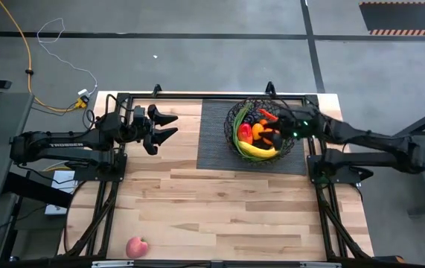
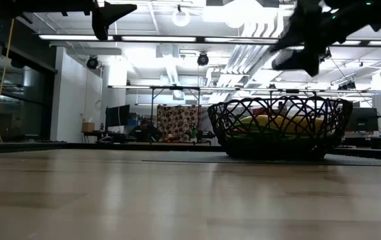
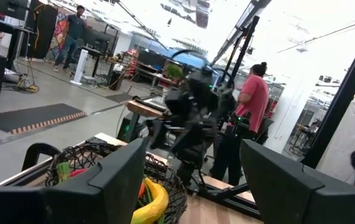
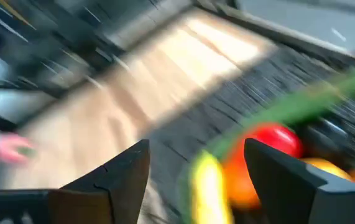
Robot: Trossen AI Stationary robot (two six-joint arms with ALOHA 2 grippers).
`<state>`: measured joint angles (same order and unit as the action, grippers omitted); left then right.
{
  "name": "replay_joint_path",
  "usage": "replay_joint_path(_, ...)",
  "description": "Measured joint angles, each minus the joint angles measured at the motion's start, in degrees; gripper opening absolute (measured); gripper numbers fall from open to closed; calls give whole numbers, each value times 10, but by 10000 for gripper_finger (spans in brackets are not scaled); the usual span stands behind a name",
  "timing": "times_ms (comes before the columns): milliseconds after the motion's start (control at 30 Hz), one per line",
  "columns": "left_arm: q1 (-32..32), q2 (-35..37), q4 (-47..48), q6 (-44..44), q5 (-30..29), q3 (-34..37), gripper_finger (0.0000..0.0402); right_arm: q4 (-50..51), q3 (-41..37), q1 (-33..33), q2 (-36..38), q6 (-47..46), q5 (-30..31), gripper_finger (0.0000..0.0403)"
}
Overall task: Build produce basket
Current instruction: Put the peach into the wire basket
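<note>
Right gripper (image 1: 277,135) hangs over the basket (image 1: 234,119), fingers spread and empty, likely unloading. Left gripper (image 1: 169,126) waits, spread. Apple (image 1: 136,247) lies near edge, uncollected.

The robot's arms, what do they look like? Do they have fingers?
Both arms are dark, almost black. The left arm has white letters along it. Each ends in two flat, pointy black fingers: the left gripper and the right gripper, which has a little green light near its wrist.

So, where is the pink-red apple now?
In the high view, the apple lies alone on the wooden table at its near left edge, far from the basket.
</note>
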<state>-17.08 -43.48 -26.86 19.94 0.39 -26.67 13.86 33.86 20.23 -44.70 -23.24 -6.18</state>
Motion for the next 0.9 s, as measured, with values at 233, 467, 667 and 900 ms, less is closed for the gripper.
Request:
replay_joint_path(233,0,0,0,49,42,0,250,-227,-38,-96,32,47,1,252)
replay_joint_path(467,0,0,0,35,44,0,250,-227,-2,-148,31,156,1,252)
replay_joint_path(667,0,0,-1,24,43,0,250,-225,0,-155,31,158,15,252)
replay_joint_path(900,6,0,0,-41,43,0,250,-225,0,-155,31,158,17,252)
